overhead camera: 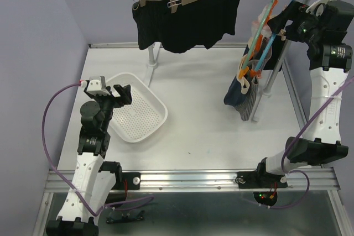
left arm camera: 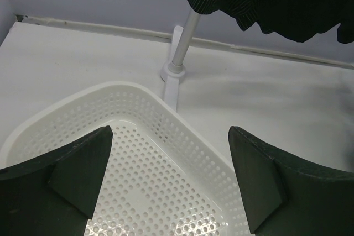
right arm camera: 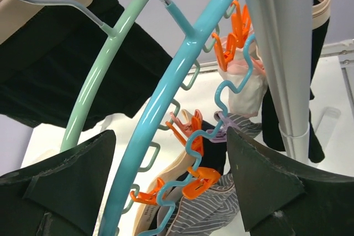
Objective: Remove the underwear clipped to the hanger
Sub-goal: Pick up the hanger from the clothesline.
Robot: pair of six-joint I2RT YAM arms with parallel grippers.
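Two large black shorts (overhead camera: pixel 188 20) hang from clip hangers on the rail at the back. On the right, smaller underwear (overhead camera: pixel 243 95) hangs bunched from a blue clip hanger (overhead camera: pixel 265 48). My right gripper (overhead camera: pixel 282 23) is up at that hanger. In the right wrist view it (right arm camera: pixel 170 136) is open, its jaws either side of the blue hanger bar (right arm camera: pixel 166 98). Below it, orange clips (right arm camera: pixel 202 181) hold a grey-striped piece (right arm camera: pixel 215 211) and a white-pink piece (right arm camera: pixel 246 92). My left gripper (left arm camera: pixel 170 134) is open and empty above the white basket (left arm camera: pixel 182 125).
The perforated white basket (overhead camera: pixel 157 106) sits on the table at the left, next to the left gripper (overhead camera: pixel 123 93). The rack's poles (overhead camera: pixel 152 53) stand at the back of the table. A thick grey post (right arm camera: pixel 282 53) and a green hanger (right arm camera: pixel 105 64) are close to the right jaws.
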